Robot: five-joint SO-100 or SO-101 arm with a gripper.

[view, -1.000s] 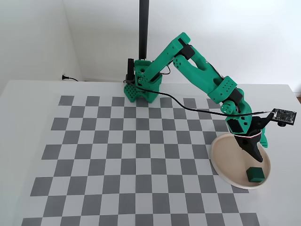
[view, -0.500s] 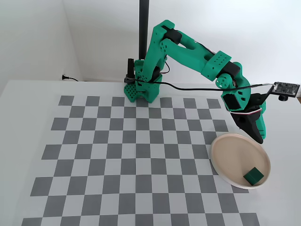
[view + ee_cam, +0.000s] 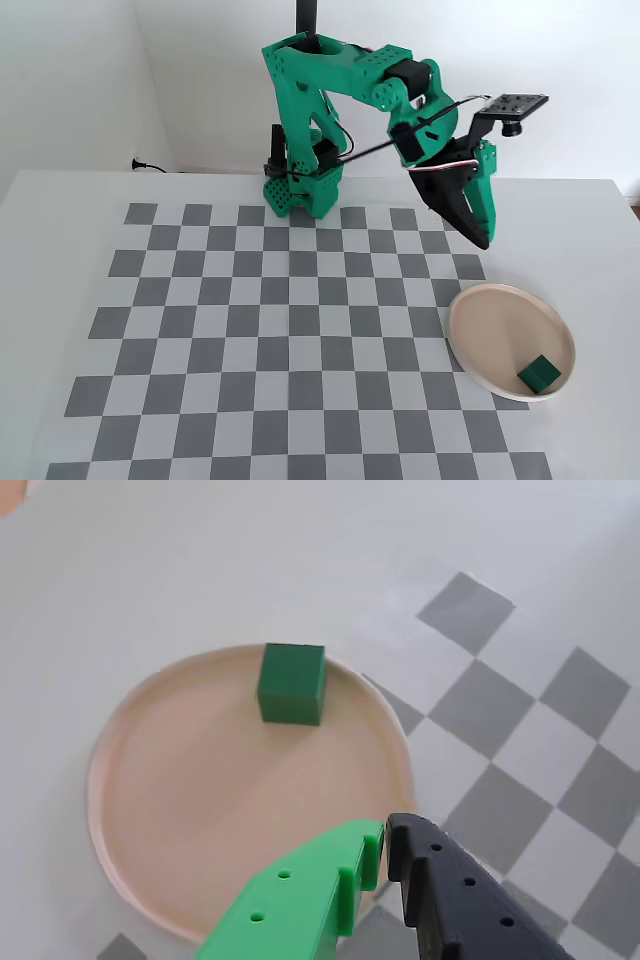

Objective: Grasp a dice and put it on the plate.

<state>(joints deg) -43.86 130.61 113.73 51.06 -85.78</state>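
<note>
On the round pale pink plate (image 3: 478, 320) sits the small dark green cube dice (image 3: 538, 373), near its edge. High above the checkered board (image 3: 250, 330), the green and black claw (image 3: 484, 240) is pinched closed, holding nothing

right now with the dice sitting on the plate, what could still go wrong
Little, but two things. The dice rests close to the rim of the plate, not at its middle, so a bump to the table or plate might tip it off. The claw is raised, shut and empty, clear of the plate; if the arm swung low again it could knock the plate's near edge.
</note>
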